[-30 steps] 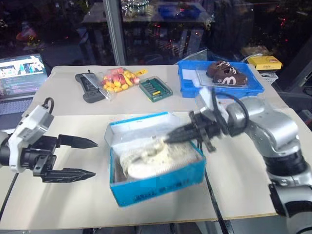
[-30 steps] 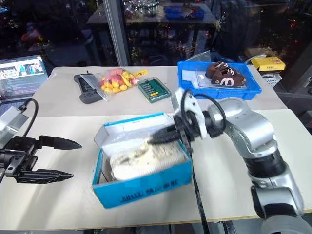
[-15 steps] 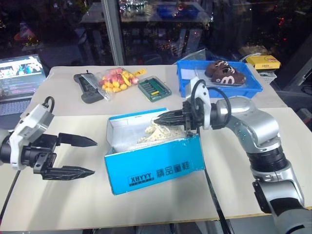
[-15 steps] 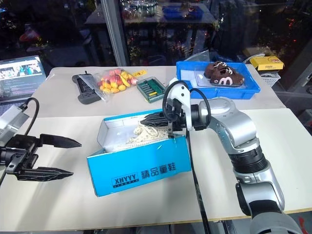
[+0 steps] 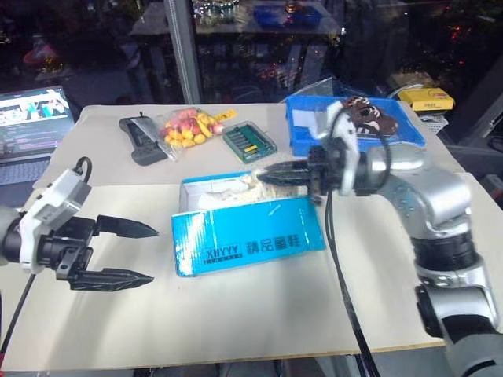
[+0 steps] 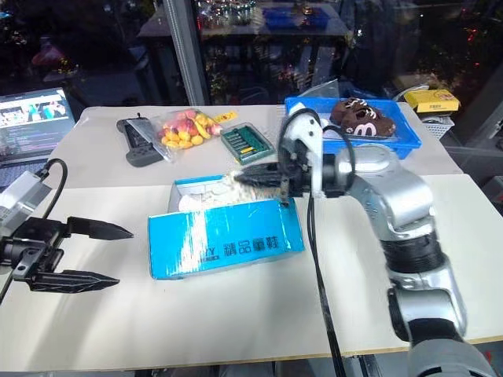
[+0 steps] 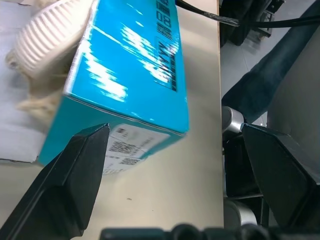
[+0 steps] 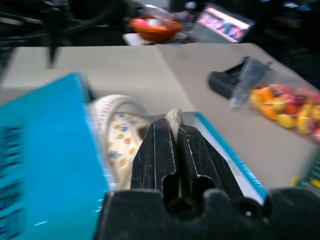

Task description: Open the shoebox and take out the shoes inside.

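Dark windows sit behind the desk (image 5: 393, 267). Mid-frame, the shoebox (image 5: 250, 234) tips up because the right claw (image 5: 263, 176), pinched on a shoe's fabric, tugs it. At lower left, the left claw (image 5: 149, 253) waits, spread apart.

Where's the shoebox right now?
In the head views the shoebox lies mid-table, tipped with its printed side up, between the open left gripper and the right gripper, which pinches a shoe part at its far edge.
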`<act>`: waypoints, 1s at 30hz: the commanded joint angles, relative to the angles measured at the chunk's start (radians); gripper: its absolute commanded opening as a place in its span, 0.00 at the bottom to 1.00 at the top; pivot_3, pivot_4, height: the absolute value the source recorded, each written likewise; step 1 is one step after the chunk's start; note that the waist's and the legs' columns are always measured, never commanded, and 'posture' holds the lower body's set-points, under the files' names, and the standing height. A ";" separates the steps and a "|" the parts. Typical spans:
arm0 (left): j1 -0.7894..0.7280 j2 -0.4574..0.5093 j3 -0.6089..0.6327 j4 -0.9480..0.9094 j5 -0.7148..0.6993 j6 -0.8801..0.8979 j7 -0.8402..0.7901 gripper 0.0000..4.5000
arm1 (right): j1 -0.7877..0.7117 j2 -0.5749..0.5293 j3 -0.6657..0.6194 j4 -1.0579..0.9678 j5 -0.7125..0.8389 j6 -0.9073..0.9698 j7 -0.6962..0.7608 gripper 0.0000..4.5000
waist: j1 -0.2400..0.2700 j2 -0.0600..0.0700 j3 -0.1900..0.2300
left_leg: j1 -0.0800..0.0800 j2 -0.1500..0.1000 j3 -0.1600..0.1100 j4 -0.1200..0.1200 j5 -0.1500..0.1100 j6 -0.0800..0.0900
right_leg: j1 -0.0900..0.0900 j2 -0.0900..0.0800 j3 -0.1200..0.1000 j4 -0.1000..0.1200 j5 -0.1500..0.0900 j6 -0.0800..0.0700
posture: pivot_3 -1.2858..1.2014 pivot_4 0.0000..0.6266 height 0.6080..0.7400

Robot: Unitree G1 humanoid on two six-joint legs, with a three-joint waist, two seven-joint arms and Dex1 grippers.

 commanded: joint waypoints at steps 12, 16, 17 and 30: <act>-0.084 0.019 -0.058 0.012 0.010 -0.022 -0.002 1.00 | 0.044 -0.077 -0.086 -0.141 0.245 0.131 0.051 0.01 | -0.008 0.000 0.000 | 0.003 0.000 0.001 0.002 0.000 0.001 | 0.001 0.000 0.000 0.001 -0.002 0.005 | 0.52 0.24 1.00; -0.094 0.021 -0.069 0.017 0.014 -0.022 -0.001 1.00 | 0.028 -0.050 -0.085 -0.109 0.216 0.105 0.015 0.01 | -0.008 0.000 0.000 | 0.001 0.000 0.001 0.001 0.000 0.001 | 0.000 0.000 0.000 0.000 -0.002 0.005 | 0.52 0.24 1.00; -0.096 0.020 -0.072 0.017 0.014 -0.022 0.000 1.00 | 0.016 -0.036 -0.085 -0.092 0.198 0.086 0.000 0.01 | -0.008 0.000 0.000 | 0.001 0.000 0.001 0.001 0.000 0.001 | 0.000 0.000 0.000 0.000 -0.002 0.005 | 0.52 0.24 1.00; -0.098 0.016 -0.067 0.007 0.008 -0.005 0.003 1.00 | -0.093 0.087 -0.067 0.087 0.008 -0.106 -0.128 0.01 | -0.008 0.000 0.000 | 0.001 0.000 0.001 0.002 0.001 0.001 | 0.000 0.000 0.000 0.001 -0.001 0.004 | 0.52 0.24 1.00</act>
